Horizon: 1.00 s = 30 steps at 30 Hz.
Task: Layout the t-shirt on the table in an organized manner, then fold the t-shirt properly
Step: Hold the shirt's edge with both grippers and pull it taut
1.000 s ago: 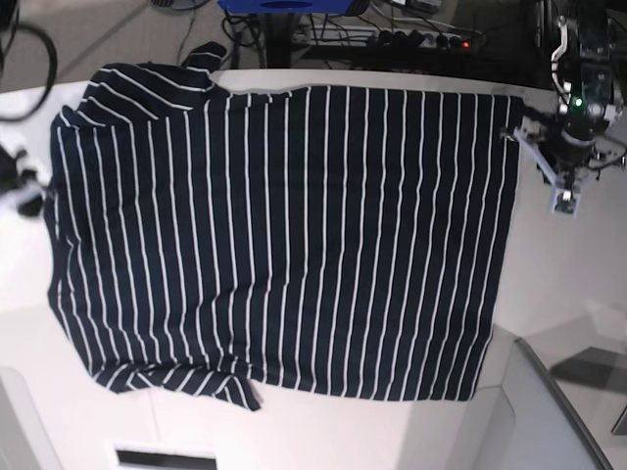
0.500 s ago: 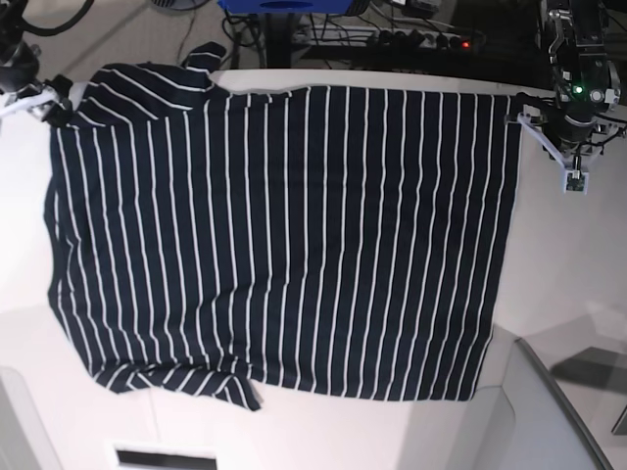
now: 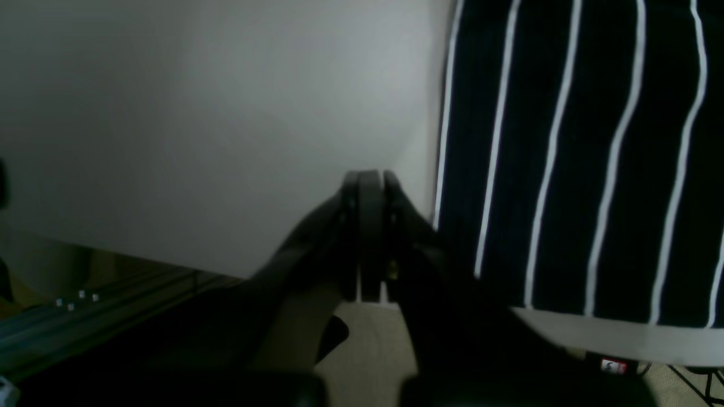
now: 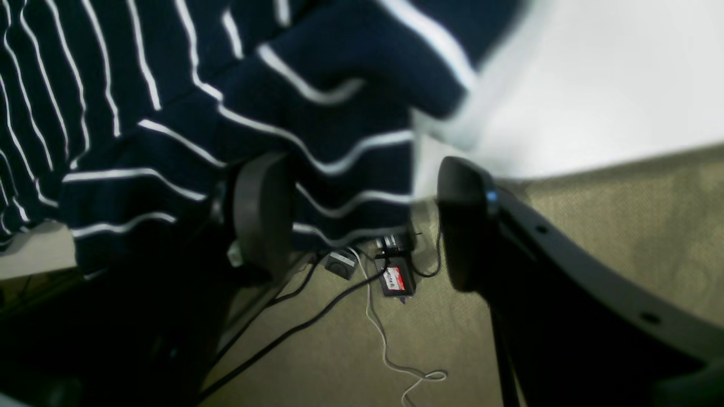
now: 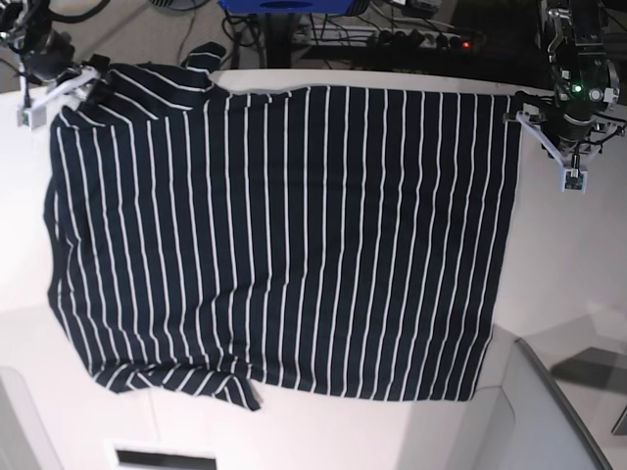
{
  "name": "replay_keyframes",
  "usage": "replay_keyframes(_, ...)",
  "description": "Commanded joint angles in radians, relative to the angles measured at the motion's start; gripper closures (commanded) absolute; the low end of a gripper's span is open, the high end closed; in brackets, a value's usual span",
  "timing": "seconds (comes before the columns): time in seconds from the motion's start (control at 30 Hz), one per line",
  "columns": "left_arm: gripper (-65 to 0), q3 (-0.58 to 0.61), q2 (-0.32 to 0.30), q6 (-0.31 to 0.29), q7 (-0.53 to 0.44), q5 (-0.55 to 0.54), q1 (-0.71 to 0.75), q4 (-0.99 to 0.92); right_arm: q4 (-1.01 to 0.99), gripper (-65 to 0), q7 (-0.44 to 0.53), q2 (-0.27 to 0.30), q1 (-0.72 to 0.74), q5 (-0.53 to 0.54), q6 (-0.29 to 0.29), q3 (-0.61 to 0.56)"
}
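T-shirt (image 5: pixel 284 235): lies flat on the table (image 5: pixel 558 274), stripes running from the table's far edge to its near edge; long axis runs across the base view, collar end at that view's left, hem at its right.
Right gripper (image 4: pixel 362 226): jaws stand wide apart at the shirt's far collar-end corner, where the fabric hangs over the table edge; one finger (image 4: pixel 263 217) sits against the draped striped cloth, the other is clear of it; nothing is clamped.
Left gripper (image 3: pixel 370 237): fingers pressed together with no cloth between them, just beside the shirt's hem at its far corner, over bare table.
Change from earlier frames: the right gripper, low beside the collar end a second ago, now stands at the shirt's far sleeve corner with jaws parted; the left gripper has barely shifted near the hem corner.
T-shirt outline: unchanged; near sleeve (image 5: pixel 230 387) still bunched at the near edge.
Floor (image 4: pixel 350 350): cables below the shirt's overhanging corner.
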Motion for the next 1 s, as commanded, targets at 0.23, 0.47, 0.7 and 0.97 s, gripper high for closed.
replay_keyframes(0.23,0.0,-0.017,-0.016,0.006,-0.058,0.008,0.009,-0.046,-0.046,-36.0,0.028,0.016,-0.004,0.003,0.100,0.003)
replay_keyframes(0.47,0.0,-0.017,-0.012,0.006,-0.069,0.007,0.010,-0.082,-0.052,-19.7,0.028,0.016,-0.005,0.003,0.137,0.003)
replay_keyframes(0.7,0.0,-0.079,-0.018,0.006,-0.065,-0.199,0.038,-0.083,-0.052,-0.6,-0.026,0.018,-0.002,0.003,0.139,0.007)
replay_keyframes(0.97,-36.9,-0.211,-0.010,-0.074,-0.065,-0.466,0.115,-0.088,-0.049,-0.2,-0.031,0.029,-0.007,0.003,0.139,0.004)
